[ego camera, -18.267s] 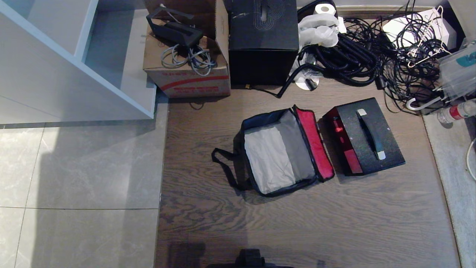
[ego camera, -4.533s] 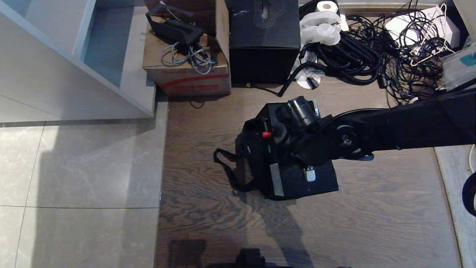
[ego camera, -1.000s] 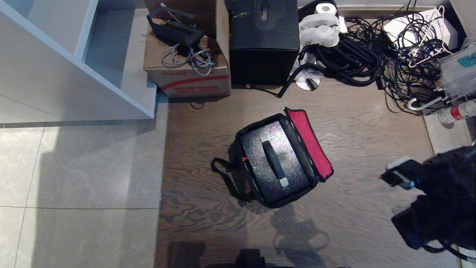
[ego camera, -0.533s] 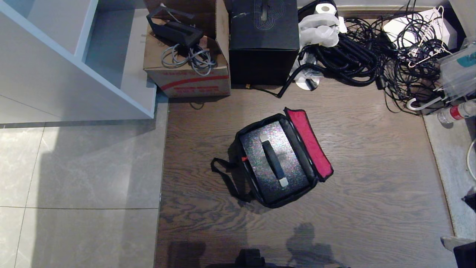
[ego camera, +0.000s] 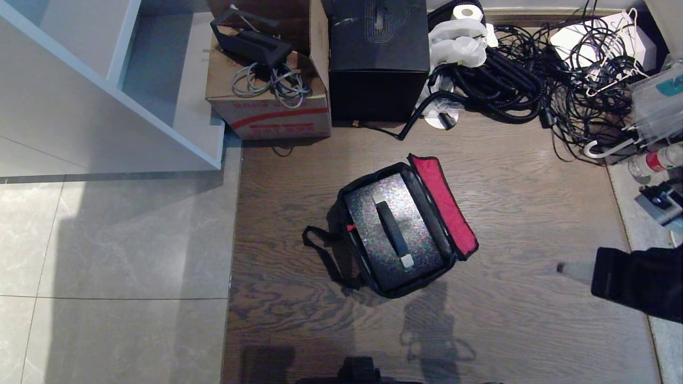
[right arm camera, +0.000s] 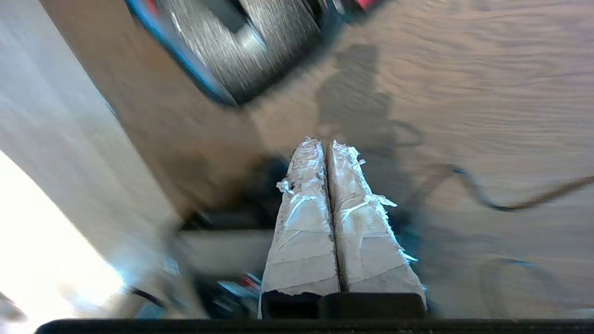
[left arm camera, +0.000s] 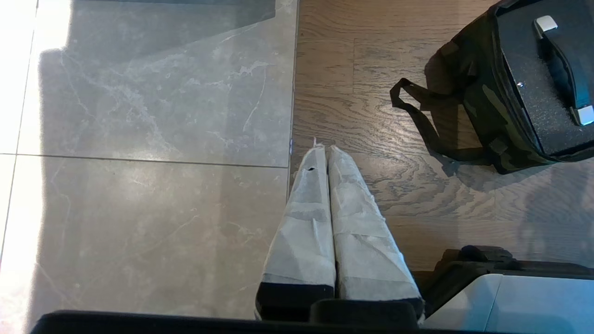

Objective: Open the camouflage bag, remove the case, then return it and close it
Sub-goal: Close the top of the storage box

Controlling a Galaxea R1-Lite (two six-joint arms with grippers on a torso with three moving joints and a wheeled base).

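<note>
The camouflage bag (ego camera: 445, 208) stands on the wooden floor with its lid thrown back, red inside showing. The black speckled case (ego camera: 368, 224) sits inside it, handle (ego camera: 392, 229) up. My right gripper (ego camera: 565, 270) hovers at the right edge of the head view, well right of the bag, fingers pointing toward it. In the right wrist view it (right arm camera: 323, 141) is shut and empty, with the case (right arm camera: 260, 37) blurred beyond. My left gripper (left arm camera: 325, 148) is shut and empty, parked over the floor left of the bag (left arm camera: 487, 106) and case (left arm camera: 533, 79).
A cardboard box (ego camera: 267, 101) and a taller black box (ego camera: 379, 58) stand behind the bag. Tangled cables (ego camera: 523, 69) and a bottle (ego camera: 653, 160) fill the back right. A white shelf unit (ego camera: 106, 90) is at the left. The bag's strap (ego camera: 320, 245) loops out leftward.
The case, earlier on the floor beside the bag, now sits inside it. In the last second the right arm swung out past the right edge and has come back in, lower down.
</note>
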